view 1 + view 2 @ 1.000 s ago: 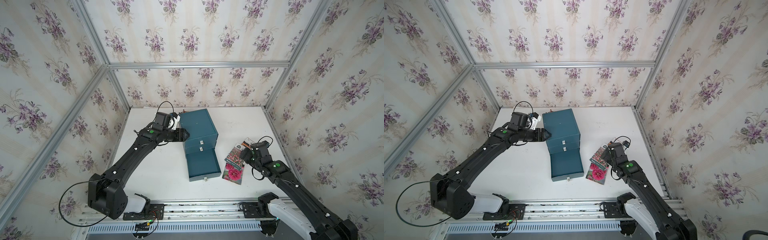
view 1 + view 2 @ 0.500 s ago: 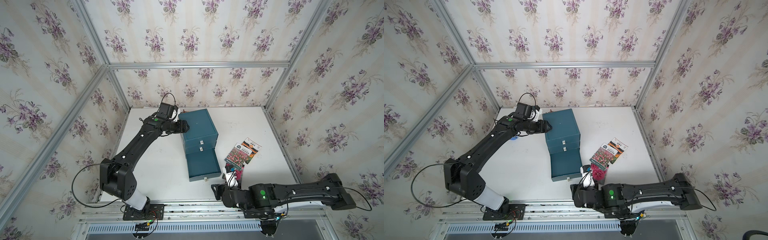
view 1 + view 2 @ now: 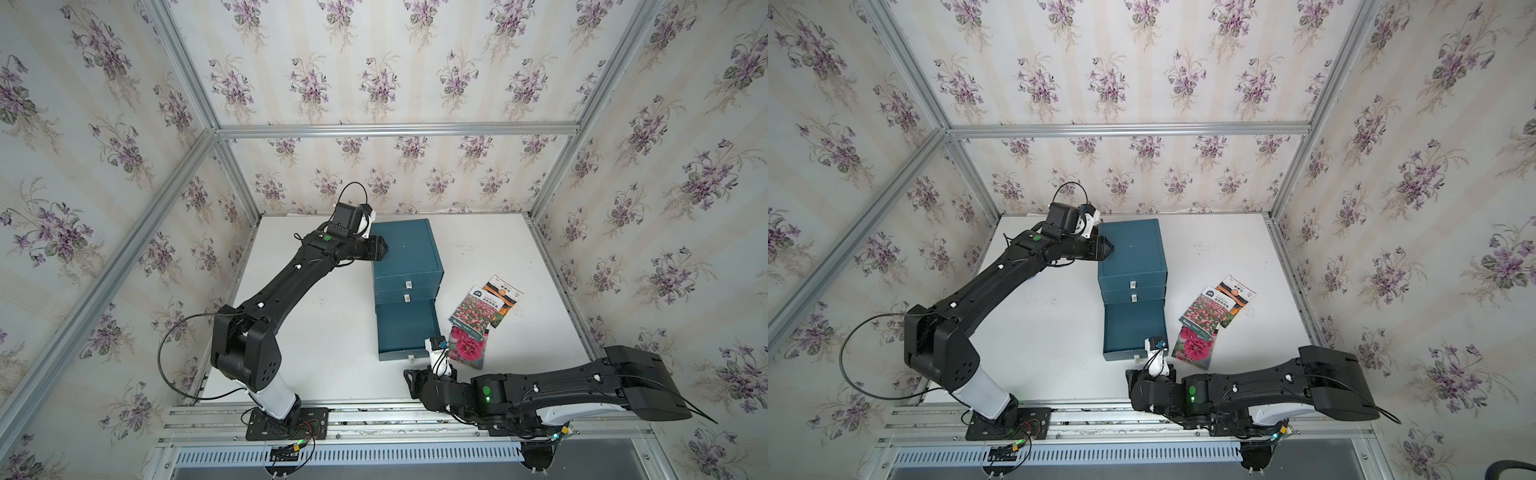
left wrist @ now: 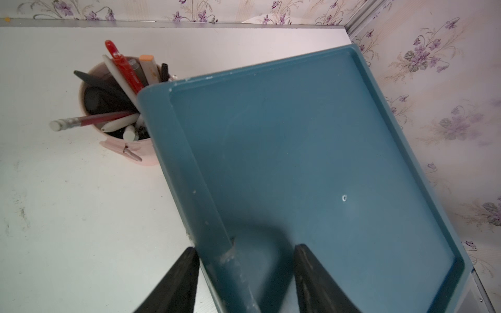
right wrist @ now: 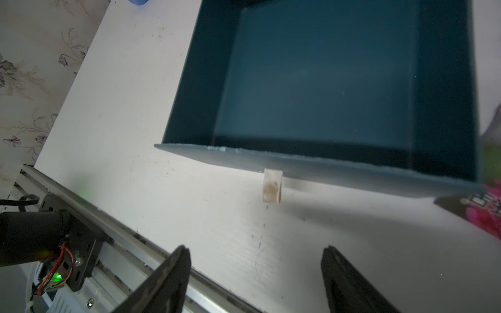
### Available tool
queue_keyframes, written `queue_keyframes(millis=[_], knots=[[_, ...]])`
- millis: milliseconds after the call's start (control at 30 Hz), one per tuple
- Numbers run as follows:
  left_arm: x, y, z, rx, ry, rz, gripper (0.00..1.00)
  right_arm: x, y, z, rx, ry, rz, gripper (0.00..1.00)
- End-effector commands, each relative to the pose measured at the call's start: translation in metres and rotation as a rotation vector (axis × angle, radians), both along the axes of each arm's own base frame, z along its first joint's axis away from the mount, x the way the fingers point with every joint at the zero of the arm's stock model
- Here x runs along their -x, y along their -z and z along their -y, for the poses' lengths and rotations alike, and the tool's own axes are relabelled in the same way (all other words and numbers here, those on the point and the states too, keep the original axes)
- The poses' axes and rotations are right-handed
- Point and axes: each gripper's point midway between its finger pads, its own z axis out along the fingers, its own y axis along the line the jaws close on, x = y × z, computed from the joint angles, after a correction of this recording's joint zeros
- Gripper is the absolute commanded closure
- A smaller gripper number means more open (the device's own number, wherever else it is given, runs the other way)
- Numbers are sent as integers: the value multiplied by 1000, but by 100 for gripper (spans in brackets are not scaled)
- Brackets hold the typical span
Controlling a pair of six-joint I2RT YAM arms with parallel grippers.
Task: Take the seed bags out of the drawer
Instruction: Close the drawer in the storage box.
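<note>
Bags: All three bags lay fanned and overlapping on the worktop, right of the drawer, with the deep-pink one nearest.
Drawer: The lowest one stood pulled out toward the near side, its floor bare. You had nothing left to lift out, as I judged it.
Left hand: Your left hand sat with its jaws apart astride the left top rim of the cabinet. One finger was outside the wall and one over the top, clamping nothing. It looked placed to steady the cabinet.
Right hand: Your right hand hung wide open and empty, low over the near worktop, facing the tab. That spot suited pushing the drawer in.
Edges: The rail ran just beside your right hand. The deep-pink bag lay just beside the drawer's near right corner. A pen cup stood against the cabinet's far left corner.
Room: You had open worktop left of the cabinet and far right of the bags.
</note>
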Motion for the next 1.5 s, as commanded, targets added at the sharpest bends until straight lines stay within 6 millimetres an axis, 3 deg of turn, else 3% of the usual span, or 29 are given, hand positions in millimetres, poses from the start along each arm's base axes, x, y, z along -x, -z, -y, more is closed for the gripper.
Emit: queue_keyframes(millis=[0, 200, 333, 633, 833, 967, 1133, 1467], knots=[[35, 45, -17, -147, 39, -174, 43, -17, -8, -10, -33, 7, 80, 28], [42, 52, -21, -172, 35, -188, 44, -35, -5, -24, -55, 3, 126, 49], [48, 54, -19, -178, 49, -191, 44, -42, -3, -35, -40, 5, 148, 57], [60, 57, -15, -172, 71, -198, 50, -83, -11, -40, -9, 63, 225, 67], [66, 60, -20, -191, 76, -200, 51, -118, -21, -36, 13, 88, 327, 68], [68, 56, -20, -195, 89, -193, 52, -132, -23, -43, 15, 58, 365, 63], [72, 56, -21, -203, 109, -201, 52, -145, -25, -52, 15, 36, 378, 38], [77, 57, -21, -209, 133, -211, 51, -158, -22, -71, 28, -3, 422, 15]])
